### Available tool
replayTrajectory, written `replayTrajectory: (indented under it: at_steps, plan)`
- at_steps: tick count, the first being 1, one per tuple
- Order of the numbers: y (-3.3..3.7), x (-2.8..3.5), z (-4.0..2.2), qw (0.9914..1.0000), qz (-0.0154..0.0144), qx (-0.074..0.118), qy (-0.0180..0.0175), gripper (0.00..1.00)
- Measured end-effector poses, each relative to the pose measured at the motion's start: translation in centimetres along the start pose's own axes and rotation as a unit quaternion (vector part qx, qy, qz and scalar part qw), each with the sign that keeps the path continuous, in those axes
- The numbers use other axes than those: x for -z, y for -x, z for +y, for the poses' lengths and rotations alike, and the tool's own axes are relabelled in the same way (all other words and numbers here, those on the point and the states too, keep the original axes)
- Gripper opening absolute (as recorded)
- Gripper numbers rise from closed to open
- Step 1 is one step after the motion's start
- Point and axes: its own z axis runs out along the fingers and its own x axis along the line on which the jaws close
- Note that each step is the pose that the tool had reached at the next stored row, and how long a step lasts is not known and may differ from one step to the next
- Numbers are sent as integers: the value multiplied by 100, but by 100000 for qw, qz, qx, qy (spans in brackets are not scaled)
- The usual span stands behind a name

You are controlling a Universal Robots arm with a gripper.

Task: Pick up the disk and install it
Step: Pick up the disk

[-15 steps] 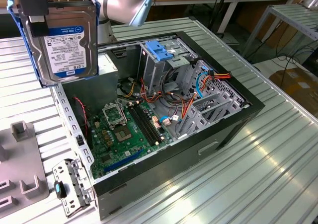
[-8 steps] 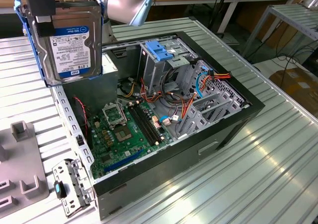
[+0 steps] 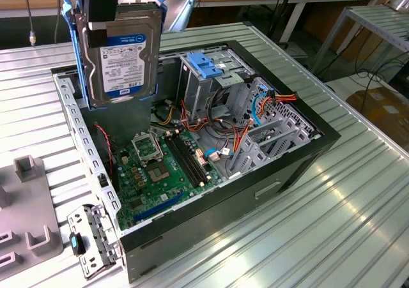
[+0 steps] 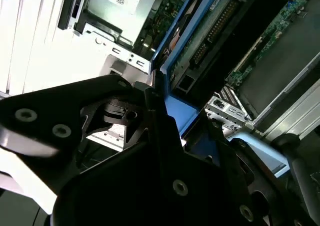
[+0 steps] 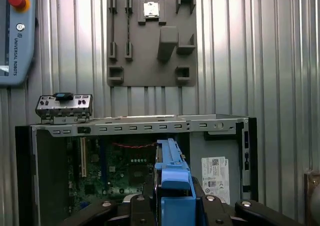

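Gripper (image 3: 103,18) is clamped on the top edge of the disk (image 3: 121,61), a flat silver metal slab with blue plastic rails, hanging upright over the open black PC case (image 3: 211,221) on the ribbed metal table (image 3: 332,224).

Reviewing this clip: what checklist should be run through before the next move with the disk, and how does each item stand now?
1. Grip on the disk: ok, the gripper is shut on it.
2. Disk off every surface: ok, it hangs above the open case.
3. Blue side rails on the disk: ok.
4. Free bay in the cage: cannot tell.
5. Cables away from the cage: not ok, they lie loose beside it.
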Motion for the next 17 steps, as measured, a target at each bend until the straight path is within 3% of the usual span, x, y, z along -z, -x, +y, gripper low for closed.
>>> replayTrajectory:
  at_steps: [2,17]
  plan:
    - [-24,-4,-295,100000,158,-2,-4,37]
    - [-45,-9,-634,100000,239,-3,-5,37]
